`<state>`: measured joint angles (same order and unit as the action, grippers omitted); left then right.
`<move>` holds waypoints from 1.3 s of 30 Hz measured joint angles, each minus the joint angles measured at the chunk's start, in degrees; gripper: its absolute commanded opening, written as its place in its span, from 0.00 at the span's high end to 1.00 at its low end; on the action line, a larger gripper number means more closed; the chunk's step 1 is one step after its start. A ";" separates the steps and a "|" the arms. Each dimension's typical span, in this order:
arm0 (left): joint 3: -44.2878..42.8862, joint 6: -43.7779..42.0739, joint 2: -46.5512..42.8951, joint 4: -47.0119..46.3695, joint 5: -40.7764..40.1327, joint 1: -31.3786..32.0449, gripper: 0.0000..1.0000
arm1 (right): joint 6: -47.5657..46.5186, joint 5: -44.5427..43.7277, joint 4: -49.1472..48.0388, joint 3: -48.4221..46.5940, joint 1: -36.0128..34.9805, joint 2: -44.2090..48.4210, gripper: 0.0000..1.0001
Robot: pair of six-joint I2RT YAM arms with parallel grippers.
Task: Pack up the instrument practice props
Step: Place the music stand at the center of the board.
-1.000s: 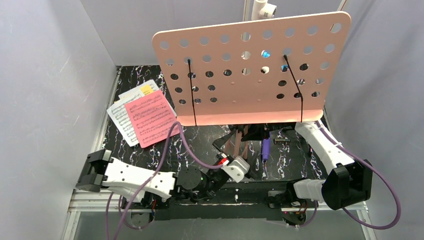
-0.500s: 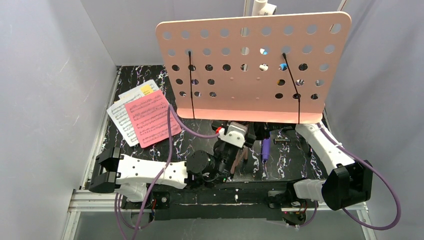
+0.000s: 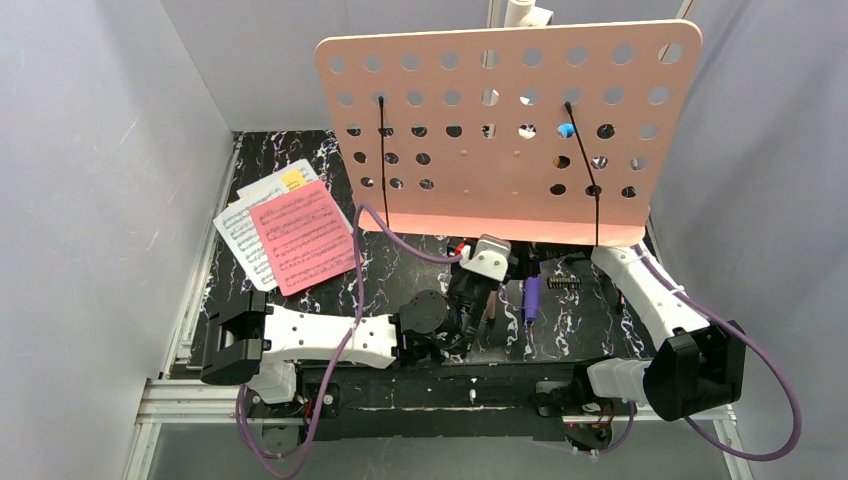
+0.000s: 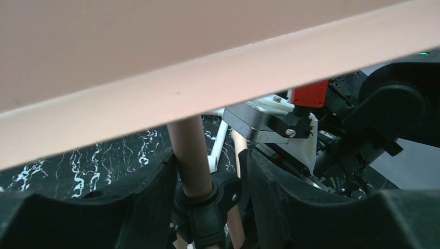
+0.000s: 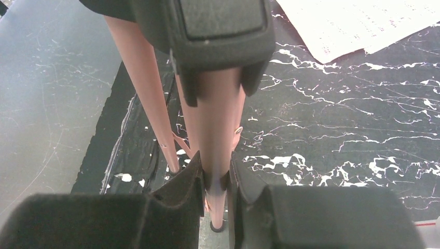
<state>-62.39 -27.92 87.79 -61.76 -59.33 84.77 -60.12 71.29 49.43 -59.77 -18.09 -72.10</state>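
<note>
We see the large pink perforated metal sheet-music holder (image 3: 500,130) standing upright over the black white-veined worktop (image 3: 275,150). Its plate hides most of what goes on beneath it.

In the overhead view the left gripper (image 3: 478,280) sits just below the holder's lower lip. The right gripper (image 5: 215,179) is partly out of sight behind that lip, and its white arm shows.

The left wrist view shows what the overhead cannot. The 2 black fingers (image 4: 145,207) stand apart on either side of the holder's pink pole (image 4: 188,145) and its black collar (image 4: 202,212). A thin gap shows on the right side, so we read this gripper as open and not gripping.

The right wrist view shows the right gripper clamped on a pink tube (image 5: 212,119) under the holder's black hub (image 5: 218,31). Whether that tube is a leg or the pole, we cannot tell.

To the left of the holder lie white printed music pages (image 3: 238,235) with a pink one (image 3: 303,236) on top. Below the holder's lip, just right of its middle, a purple cylinder (image 3: 531,298) lies partly in shadow.
</note>
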 measured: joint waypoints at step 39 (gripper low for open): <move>6.34 12.09 -12.24 13.44 11.08 -5.11 1.00 | -8.96 2.19 10.80 0.72 -0.15 4.15 0.02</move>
<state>-56.05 -15.84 75.55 -48.31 -48.25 79.66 -69.08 73.47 60.23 -59.05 -18.24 -67.94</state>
